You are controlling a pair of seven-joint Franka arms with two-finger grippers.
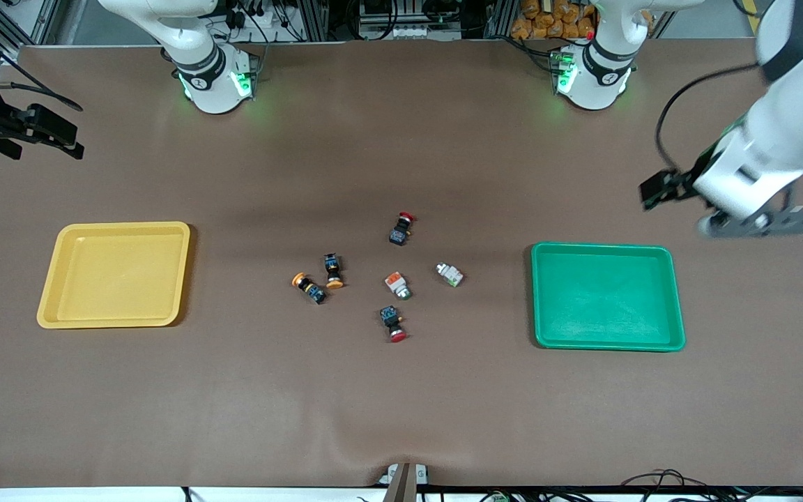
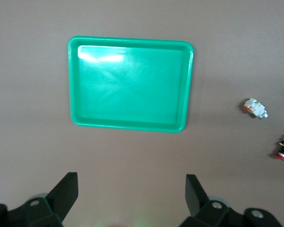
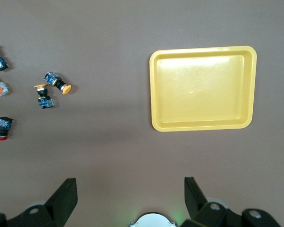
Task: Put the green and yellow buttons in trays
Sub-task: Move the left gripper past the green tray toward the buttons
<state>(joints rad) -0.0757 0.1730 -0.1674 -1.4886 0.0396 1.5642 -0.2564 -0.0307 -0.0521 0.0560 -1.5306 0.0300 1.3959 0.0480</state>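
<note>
Brown matting is covering the whole table (image 1: 401, 418), and nothing of the sorting looks begun: the yellow tray (image 1: 49, 307) is lying empty toward the right arm's end, the green tray (image 1: 677, 300) empty toward the left arm's end, and all the switches are sitting loose in a cluster between them. Two yellow-capped buttons (image 1: 323, 278) are lying just beside each other on the yellow tray's side of the cluster; the green-capped button with the orange block (image 1: 397, 284) is resting in the middle, and the other green-capped button (image 1: 449, 274) is lying closest to the green tray. Two red-capped switches (image 1: 401, 228) are bracketing the group, one farther from the front camera and one nearer, and are no part of the job. The left gripper (image 1: 757, 223) is hovering with jaws spread wide and empty over bare mat by the green tray's edge toward the bases; the right gripper (image 1: 39, 132) is waiting, likewise wide open and empty, over the mat by the table's edge. The step in hand seems to be the first approach: each arm is needing to travel inward and descend over one button. Open mat is leaving ample room on every side, though the paired yellow buttons are likely crowding a clean pinch.
</note>
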